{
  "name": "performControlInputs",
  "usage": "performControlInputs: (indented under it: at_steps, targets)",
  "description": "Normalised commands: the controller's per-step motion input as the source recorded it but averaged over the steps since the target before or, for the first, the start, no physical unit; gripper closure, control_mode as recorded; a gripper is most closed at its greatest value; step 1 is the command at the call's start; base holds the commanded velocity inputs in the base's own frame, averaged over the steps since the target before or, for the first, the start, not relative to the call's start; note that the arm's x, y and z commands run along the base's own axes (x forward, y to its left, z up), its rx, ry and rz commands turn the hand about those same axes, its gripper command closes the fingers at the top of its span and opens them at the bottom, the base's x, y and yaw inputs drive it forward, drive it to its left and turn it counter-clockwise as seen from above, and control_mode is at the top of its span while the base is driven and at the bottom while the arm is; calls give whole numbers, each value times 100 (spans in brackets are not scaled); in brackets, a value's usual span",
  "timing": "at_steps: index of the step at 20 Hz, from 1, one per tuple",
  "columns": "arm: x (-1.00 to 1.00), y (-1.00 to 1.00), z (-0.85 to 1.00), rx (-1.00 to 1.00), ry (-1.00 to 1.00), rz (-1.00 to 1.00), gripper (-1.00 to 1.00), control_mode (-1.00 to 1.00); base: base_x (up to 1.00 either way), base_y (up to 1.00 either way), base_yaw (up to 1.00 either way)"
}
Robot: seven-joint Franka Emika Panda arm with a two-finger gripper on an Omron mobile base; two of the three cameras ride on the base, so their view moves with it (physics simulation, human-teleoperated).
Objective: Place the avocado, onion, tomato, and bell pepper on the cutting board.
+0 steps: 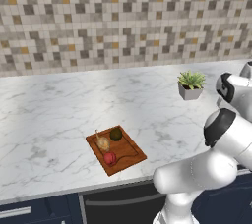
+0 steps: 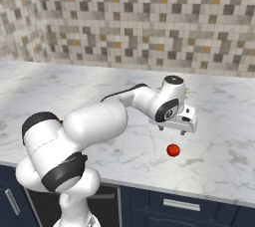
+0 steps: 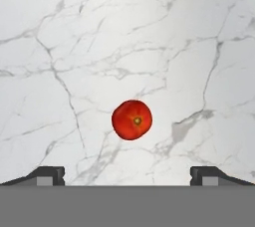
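The white marble-patterned table runs back to a mosaic-tiled wall, with dark blue cabinet fronts below its front edge. Broad stretches of bare marble lie open to every side of the objects.

The flat rectangular reddish-brown wooden cutting board sits turned at an angle, close to the front edge of the table. On it rest three items: a small dark olive-brown round avocado toward the rear corner, a small tan-golden onion with a thin pale stalk just beside it, and a small red, roundish vegetable toward the front; whether this is the bell pepper cannot be told at this size. A small potted green plant in a grey square pot stands well apart from the board, nearer the wall.

A round red tomato lies alone on bare marble, not far from the front edge, with open room all around it.

The hand hangs above the table, over the tomato but apart from it. In the hand view its two dark fingertips stand spread to their widest, far out on either side, with the tomato lying between their lines and beyond them. The hand holds nothing and touches nothing.
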Motion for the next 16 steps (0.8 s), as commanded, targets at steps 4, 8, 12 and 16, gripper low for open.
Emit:
performControlInputs:
  at_steps: [4, 8, 12, 16]
  targets:
    - [5, -1, -33, 0, 3, 0, -100, -100, 0, 0, 0]
    - [8, 0, -29, 0, 2, 0, -100, -100, 0, 0, 0]
    - [9, 0, -28, 0, 3, 0, -100, -100, 0, 0, 0]
    - [9, 0, -26, 0, 2, 0, -100, -100, 0, 0, 0]
